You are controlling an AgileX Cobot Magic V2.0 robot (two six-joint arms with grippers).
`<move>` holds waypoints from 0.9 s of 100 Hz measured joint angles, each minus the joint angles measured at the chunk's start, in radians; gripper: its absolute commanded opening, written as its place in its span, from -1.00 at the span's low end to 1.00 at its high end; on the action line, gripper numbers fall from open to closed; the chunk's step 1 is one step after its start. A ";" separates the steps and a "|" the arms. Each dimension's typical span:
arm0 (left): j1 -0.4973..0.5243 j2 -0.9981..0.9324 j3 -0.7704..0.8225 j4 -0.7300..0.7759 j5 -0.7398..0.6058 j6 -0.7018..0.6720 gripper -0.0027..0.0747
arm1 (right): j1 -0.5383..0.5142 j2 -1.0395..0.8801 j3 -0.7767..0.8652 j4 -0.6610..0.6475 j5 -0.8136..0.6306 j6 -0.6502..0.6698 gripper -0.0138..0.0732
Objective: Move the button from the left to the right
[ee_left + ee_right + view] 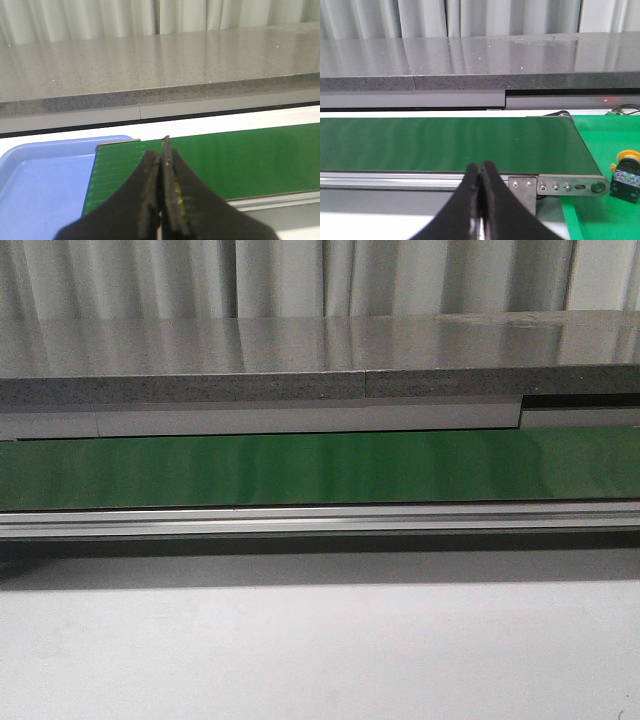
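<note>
Both grippers, left (162, 150) and right (481, 170), are pinched closed on nothing, hovering at my near edge of the green conveyor belt (320, 468). Past the belt's right end, the button (626, 176) rests on a green mat (605, 210), apparently already delivered.

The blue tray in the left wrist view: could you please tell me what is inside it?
The visible part of the blue tray holds nothing. Its right part is hidden behind the green belt's end, and its left side is cut off by the picture's edge.
</note>
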 measured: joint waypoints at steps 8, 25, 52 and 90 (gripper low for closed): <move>0.000 0.000 0.000 0.000 0.000 0.000 -0.98 | 0.000 0.000 0.000 0.000 0.000 0.000 -0.84; 0.000 0.000 0.000 0.000 0.000 0.000 -0.98 | 0.000 0.000 0.000 0.000 0.000 0.000 -0.84; 0.000 0.000 0.000 0.000 0.000 0.000 -0.98 | 0.000 0.000 0.000 0.000 0.000 0.002 -0.84; 0.000 -0.024 0.059 0.027 -0.087 0.000 -0.98 | 0.000 0.000 0.000 0.000 0.000 0.002 -0.84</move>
